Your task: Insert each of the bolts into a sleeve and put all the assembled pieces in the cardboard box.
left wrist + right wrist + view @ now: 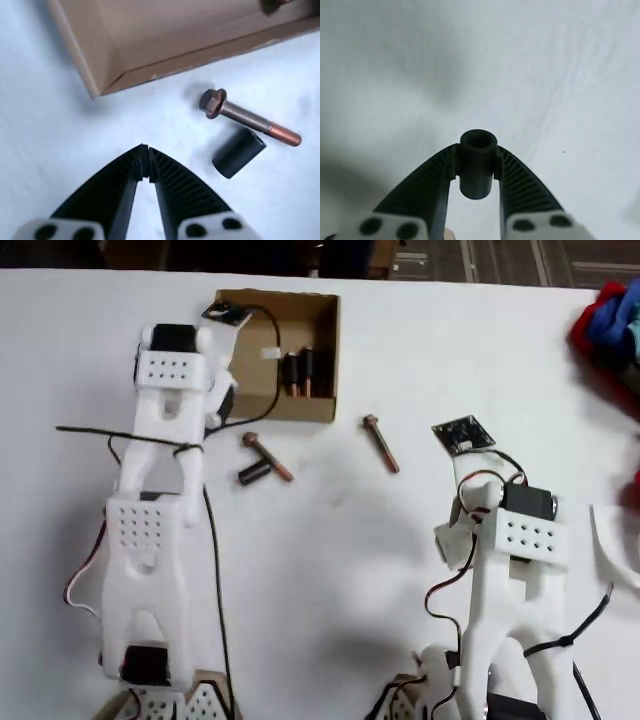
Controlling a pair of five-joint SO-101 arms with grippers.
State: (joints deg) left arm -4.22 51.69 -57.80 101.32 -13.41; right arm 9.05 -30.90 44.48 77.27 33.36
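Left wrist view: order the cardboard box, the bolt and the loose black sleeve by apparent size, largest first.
1. Cardboard box, partly out of frame.
2. Bolt, long and thin.
3. Sleeve, shorter but thicker.

White counter (330, 570), matte, soft shadows across the middle. Far right corner: a bundle of red and blue fabric (603, 322), partly cut off by the frame. Lower along the right edge there's a second red scrap (633, 488), can't tell what it is. Just below that, a white curved piece (608, 545) lies on the counter at the right edge, only part in frame. Past the far edge: dark floor (60, 252), with a paler tiled strip (500, 260) toward the right.
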